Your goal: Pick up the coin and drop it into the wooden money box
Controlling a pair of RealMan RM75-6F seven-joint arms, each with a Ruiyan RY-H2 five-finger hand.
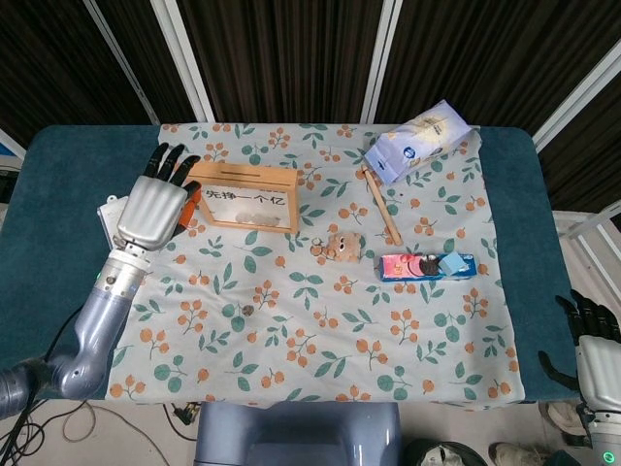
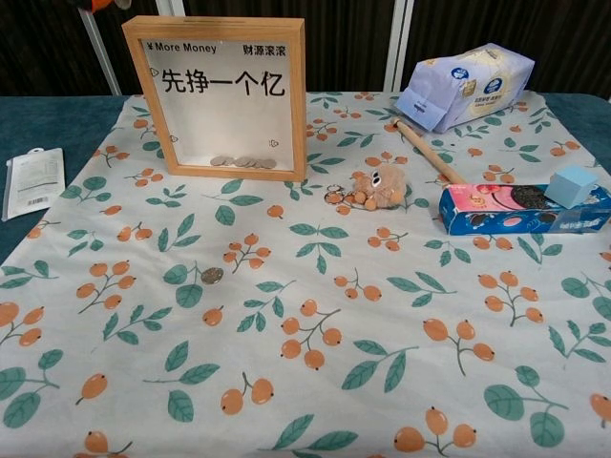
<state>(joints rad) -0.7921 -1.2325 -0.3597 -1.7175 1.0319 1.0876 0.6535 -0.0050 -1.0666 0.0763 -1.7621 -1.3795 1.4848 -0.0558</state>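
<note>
The wooden money box [image 1: 243, 197] [image 2: 224, 95] stands upright at the back left of the floral cloth, with several coins behind its clear front. A coin [image 1: 247, 311] [image 2: 212, 276] lies on the cloth in front of the box, untouched. My left hand [image 1: 153, 209] is raised beside the box's top left corner, its dark fingers pointing away from me. Whether anything sits between its thumb and fingers is hidden. The chest view shows only an orange fingertip [image 2: 95, 4] at the top edge. My right hand [image 1: 594, 354] is held above table height off the table's right side, holding nothing.
A white packet [image 2: 31, 181] lies left of the cloth. A plush toy [image 1: 338, 245], a wooden stick [image 1: 381, 206], a blue-white bag [image 1: 417, 141] and a cookie box [image 1: 427, 266] with a blue cube on it occupy the right half.
</note>
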